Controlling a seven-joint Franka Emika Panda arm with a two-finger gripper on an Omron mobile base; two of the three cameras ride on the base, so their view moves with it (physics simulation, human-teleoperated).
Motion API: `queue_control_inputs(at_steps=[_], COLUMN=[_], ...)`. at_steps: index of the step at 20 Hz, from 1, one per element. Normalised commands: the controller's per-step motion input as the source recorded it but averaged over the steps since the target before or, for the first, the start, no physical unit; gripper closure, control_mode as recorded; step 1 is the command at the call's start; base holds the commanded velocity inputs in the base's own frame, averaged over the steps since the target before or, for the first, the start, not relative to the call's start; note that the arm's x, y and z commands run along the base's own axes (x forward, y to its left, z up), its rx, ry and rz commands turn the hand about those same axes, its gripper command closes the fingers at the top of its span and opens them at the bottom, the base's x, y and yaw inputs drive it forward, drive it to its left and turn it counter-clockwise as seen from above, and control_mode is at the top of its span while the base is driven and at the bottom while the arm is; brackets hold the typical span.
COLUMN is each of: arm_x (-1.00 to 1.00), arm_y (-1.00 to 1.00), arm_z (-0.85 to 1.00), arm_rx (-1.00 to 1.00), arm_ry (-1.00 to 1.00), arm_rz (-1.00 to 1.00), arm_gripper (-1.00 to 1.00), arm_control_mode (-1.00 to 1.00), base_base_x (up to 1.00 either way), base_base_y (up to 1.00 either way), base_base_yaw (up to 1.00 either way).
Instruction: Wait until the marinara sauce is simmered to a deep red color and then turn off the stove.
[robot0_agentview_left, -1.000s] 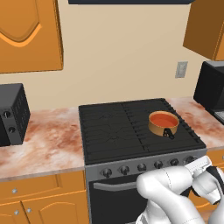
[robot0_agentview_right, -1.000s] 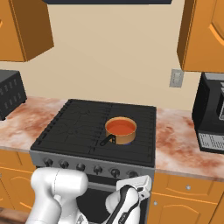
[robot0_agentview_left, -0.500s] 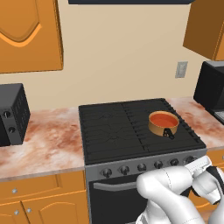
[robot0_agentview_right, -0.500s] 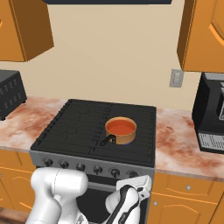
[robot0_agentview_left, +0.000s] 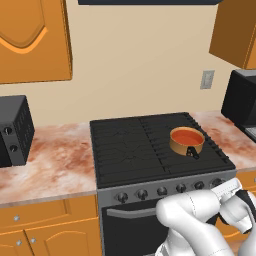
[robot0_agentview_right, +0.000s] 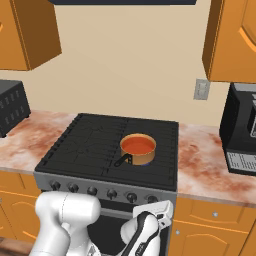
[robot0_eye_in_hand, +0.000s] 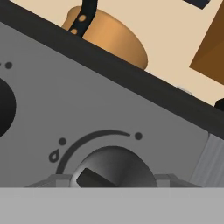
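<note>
Pincer (robot0_eye_in_hand: 113, 186) clenched on black round stove knob (robot0_eye_in_hand: 111, 168), hand parked there so shutoff is instant. Small tan-orange saucepan (robot0_agentview_right: 138, 149) at 2 o'clock of black gas stove (robot0_agentview_right: 85, 147); sauce (robot0_agentview_right: 138, 145) orange-red, probably not deep red yet.

You had one stove (robot0_agentview_left: 130, 150) in front of you, carrying one saucepan (robot0_agentview_left: 187, 141) with one pool of marinara sauce (robot0_agentview_right: 138, 145) inside it. Along the stove's grey front panel you could count six black knobs (robot0_agentview_left: 162, 191) in the left base view. One wall outlet (robot0_agentview_right: 201, 89) sat on the back wall. Two black appliances (robot0_agentview_left: 12, 130) stood on the tabletop (robot0_agentview_left: 55, 160), one at each side of the stove.
</note>
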Motion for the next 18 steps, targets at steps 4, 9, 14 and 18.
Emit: queue_control_inputs(at_steps=[4,9,14,18], arm_x=[0.00,0.00,0.00,0.00], arm_y=[0.00,0.00,0.00,0.00], arm_z=[0.00,0.00,0.00,0.00], arm_rx=[0.00,0.00,0.00,0.00], arm_ry=[0.00,0.00,0.00,0.00], arm_rz=[0.00,0.00,0.00,0.00], arm_gripper=[1.00,1.00,1.00,1.00], arm_control_mode=[-1.00,-1.00,-1.00,-1.00], base_base_x=[0.00,0.00,0.00,0.00], base_base_y=[0.00,0.00,0.00,0.00], base_base_yaw=[0.00,0.00,0.00,0.00])
